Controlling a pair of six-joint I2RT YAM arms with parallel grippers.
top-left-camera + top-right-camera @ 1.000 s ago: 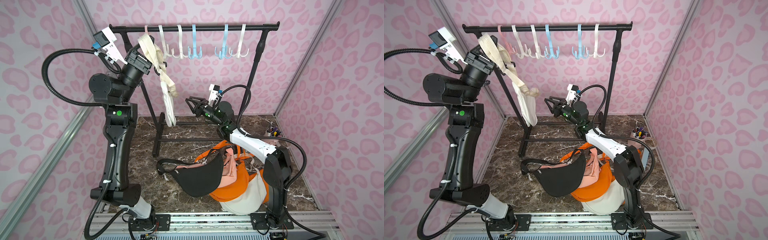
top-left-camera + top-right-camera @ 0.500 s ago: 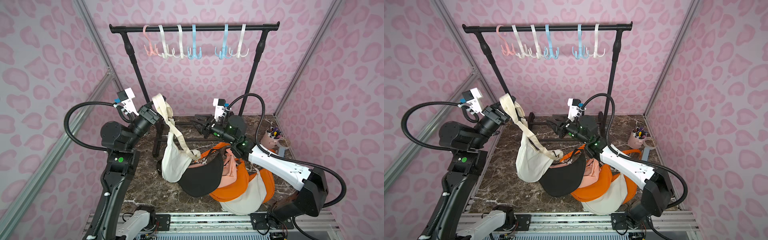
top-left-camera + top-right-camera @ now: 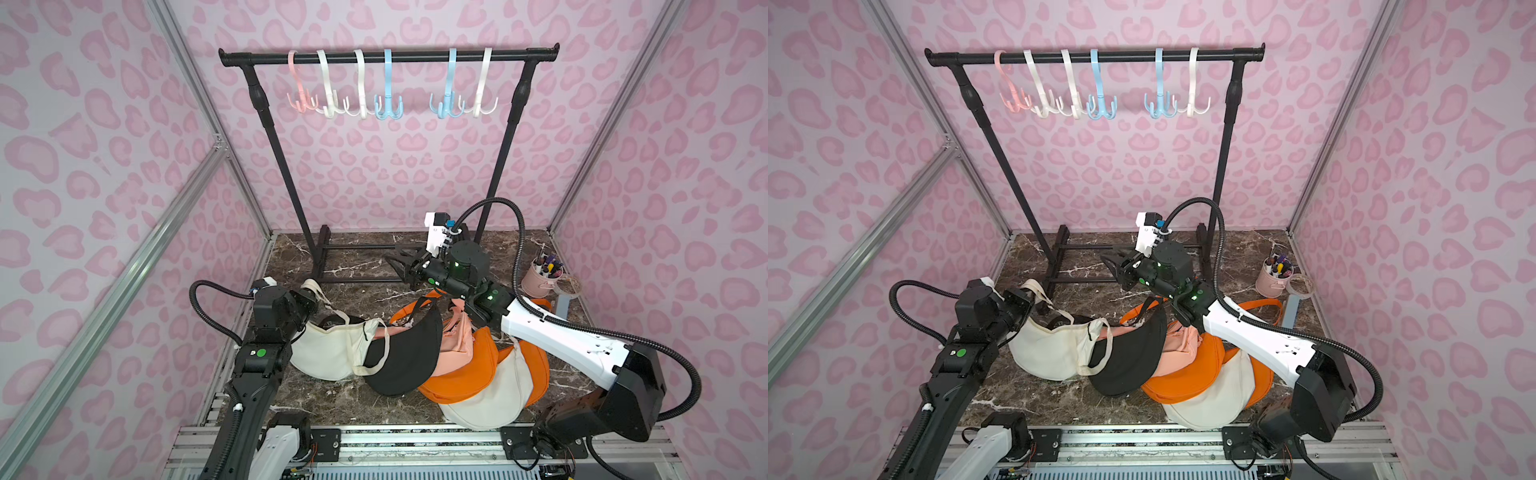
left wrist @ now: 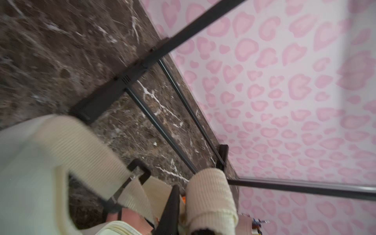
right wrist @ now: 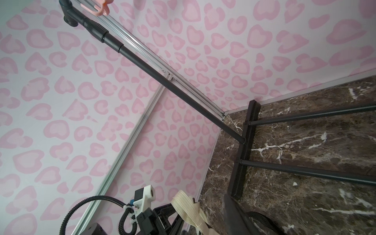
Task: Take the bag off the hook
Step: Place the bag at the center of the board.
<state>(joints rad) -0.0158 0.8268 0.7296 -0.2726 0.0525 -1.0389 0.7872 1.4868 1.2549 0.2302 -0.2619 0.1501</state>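
One cream bag lies on the marble floor against a black bag, well below the rack's hooks. Its strap is draped over the left gripper, whose grip cannot be made out, while the right gripper hovers spread and empty.

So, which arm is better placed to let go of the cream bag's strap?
Left. The strap of the cream bag runs up to the left arm, at its jaws. The right arm holds open jaws above the rack's base, touching no bag.
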